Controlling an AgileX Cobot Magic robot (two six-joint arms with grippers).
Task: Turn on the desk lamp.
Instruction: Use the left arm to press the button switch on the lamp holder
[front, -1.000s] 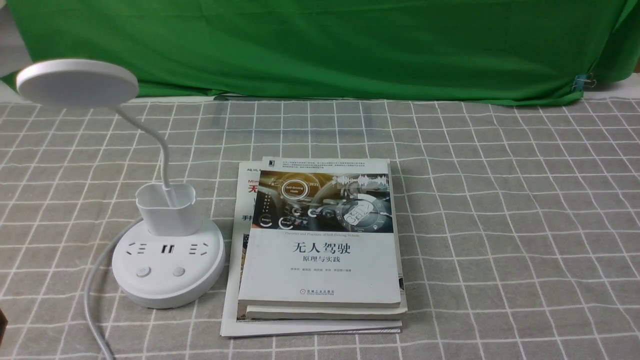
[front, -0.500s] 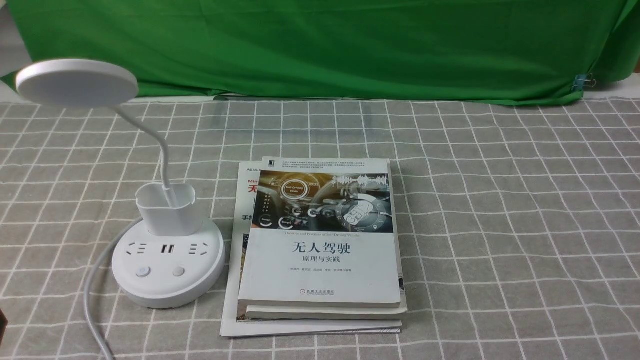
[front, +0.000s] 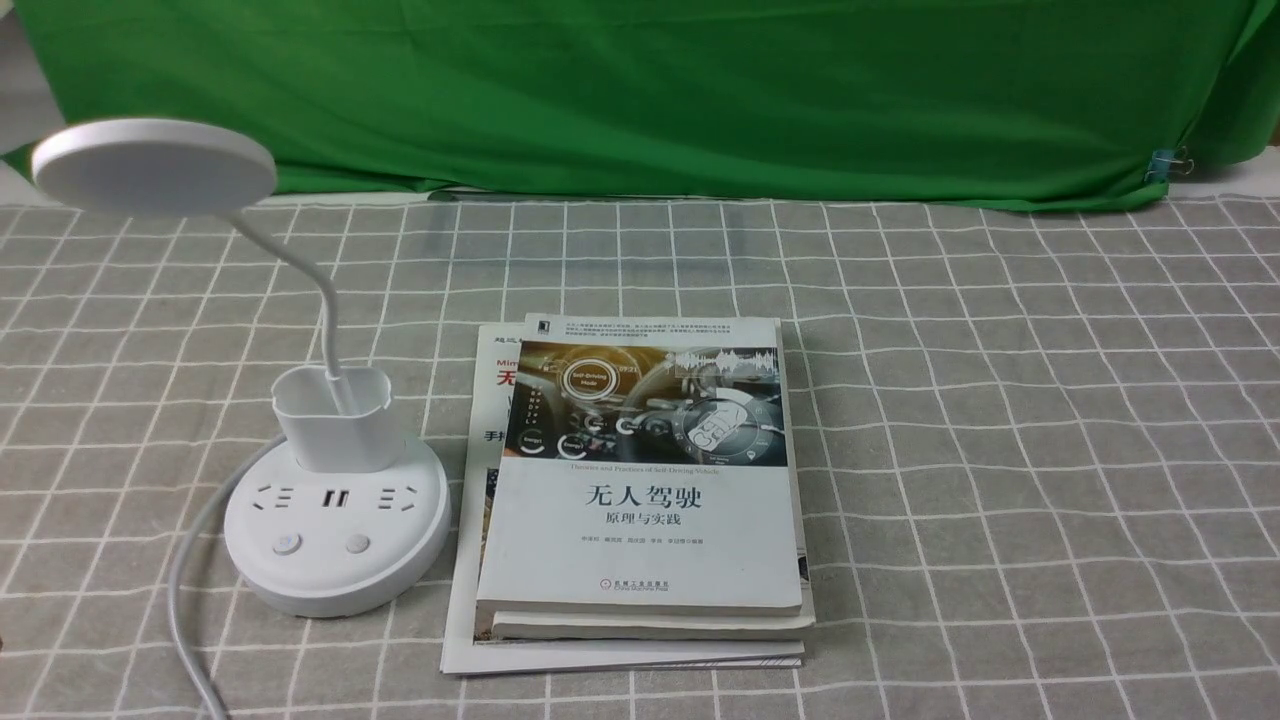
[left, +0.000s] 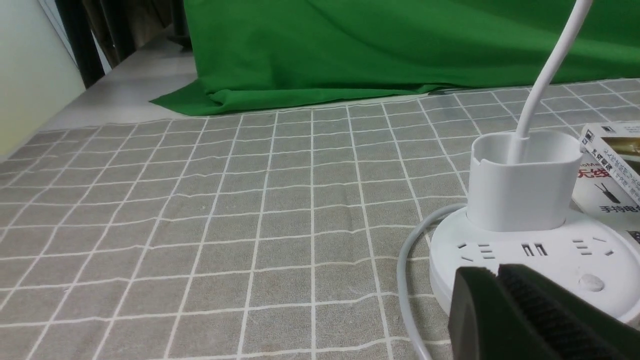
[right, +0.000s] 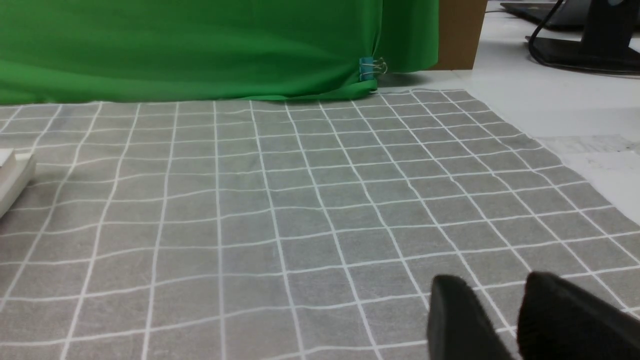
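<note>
Front view: desk lamp (front: 336, 560) is sitting dark, its buttons waiting for a press

Over on the robot's left side of the surface (front: 1000, 420), the lamp is standing upright on its round base, just beside a stack of books (front: 640, 540). Its flat head (front: 155, 165) is showing no glow, so the job is probably still waiting on its main action. The bendable neck (front: 330, 320) is rising from the cup holder (front: 335, 425), and a gray cord (front: 190, 560) is trailing from the base.

Two round buttons are facing up on the near part of the base: one on the robot's left (front: 287, 543), another on its right (front: 357, 543). Nothing is touching either one, and no marking is telling which controls the light.

In the left wrist view, the left gripper (left: 495, 271) is pointing toward the base with its fingers drawn together, holding nothing visible. The right gripper (right: 492, 280) is keeping its fingers parted, away from the lamp and gripping nothing.

Reaching the correct button, pressing it and getting light are all remaining. The closed left fingertips are looking suited to pushing; a press landing off-center could be nudging the base instead.
</note>
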